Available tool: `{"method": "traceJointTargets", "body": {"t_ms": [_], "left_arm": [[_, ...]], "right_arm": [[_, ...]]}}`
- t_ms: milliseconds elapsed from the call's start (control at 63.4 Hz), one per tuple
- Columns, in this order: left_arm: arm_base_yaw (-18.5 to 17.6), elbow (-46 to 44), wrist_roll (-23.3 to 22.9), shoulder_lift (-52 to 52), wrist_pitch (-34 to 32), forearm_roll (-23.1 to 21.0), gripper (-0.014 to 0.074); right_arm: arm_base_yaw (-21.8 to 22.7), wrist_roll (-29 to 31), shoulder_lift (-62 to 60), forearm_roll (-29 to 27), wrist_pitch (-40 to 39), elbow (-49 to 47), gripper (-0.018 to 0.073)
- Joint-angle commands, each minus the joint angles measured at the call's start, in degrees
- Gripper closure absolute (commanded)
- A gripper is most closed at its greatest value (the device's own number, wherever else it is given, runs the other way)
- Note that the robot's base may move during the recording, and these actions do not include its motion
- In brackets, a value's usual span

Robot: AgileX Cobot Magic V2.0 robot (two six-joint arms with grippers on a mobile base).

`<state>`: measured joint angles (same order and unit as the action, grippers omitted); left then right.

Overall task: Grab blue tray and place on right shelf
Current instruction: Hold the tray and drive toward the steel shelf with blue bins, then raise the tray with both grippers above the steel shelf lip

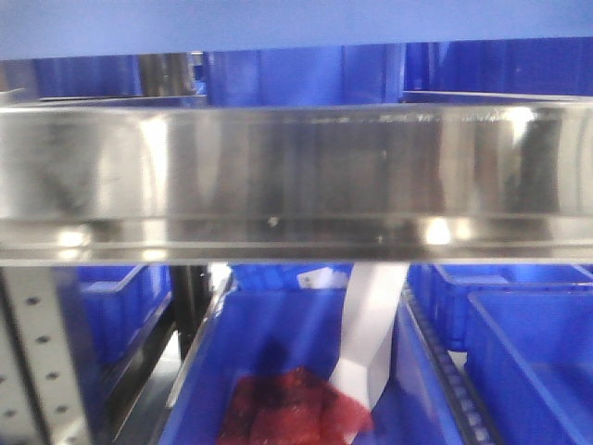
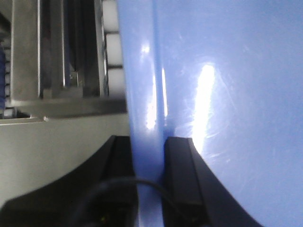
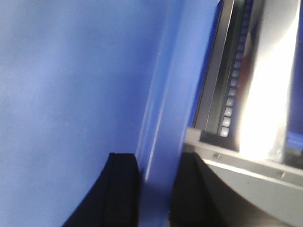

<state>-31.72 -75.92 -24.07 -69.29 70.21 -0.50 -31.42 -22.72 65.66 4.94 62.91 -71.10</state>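
The rim of the blue tray (image 2: 227,94) is clamped between the jaws of the left gripper (image 2: 149,151), with white rollers (image 2: 112,42) seen just beyond it. The rim is likewise pinched by the right gripper (image 3: 156,170), and the right shelf (image 3: 265,94) is seen just beside it.

Both grippers clamp the rim of the blue tray (image 2: 236,94), one on each side of it.

In its wrist view the left gripper (image 2: 147,142) shows two black fingers (image 2: 182,175) reaching up from the bottom edge. One presses against each face of the tray's rim, and a dark cable (image 2: 109,180) loops across the gripper body below them. The right gripper (image 3: 154,158) stands the same way in its own wrist view, with two black fingers (image 3: 120,189) pinching the rim between them and touching the plastic on both faces.
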Motion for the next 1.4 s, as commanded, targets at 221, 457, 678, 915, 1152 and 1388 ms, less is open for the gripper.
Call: {"method": "traceJointTargets", "body": {"t_ms": [221,457,678,915,1152,1388], "left_arm": [[-0.43,-1.27,1.62,1.15,1.91,2.37,0.0645],[-0.43,-1.27,1.62,1.15,1.91,2.37,0.0645],[-0.43,-1.27,1.62,1.15,1.91,2.37,0.0645],[-0.43,-1.27,1.62,1.15,1.91,2.37,0.0645],[-0.43,-1.27,1.62,1.15,1.91,2.37,0.0645],[-0.43,-1.27,1.62,1.15,1.91,2.37,0.0645]], "right_arm": [[0.16,1.73,-1.54,3.34,-2.42,-1.69,0.0504],[0.16,1.73,-1.54,3.34,-2.42,-1.69,0.0504],[0.16,1.73,-1.54,3.34,-2.42,-1.69,0.0504],[0.16,1.73,-1.54,3.34,-2.42,-1.69,0.0504],[0.16,1.73,-1.54,3.34,-2.42,-1.69,0.0504],[0.16,1.73,-1.54,3.34,-2.55,-1.69,0.0504]]}}
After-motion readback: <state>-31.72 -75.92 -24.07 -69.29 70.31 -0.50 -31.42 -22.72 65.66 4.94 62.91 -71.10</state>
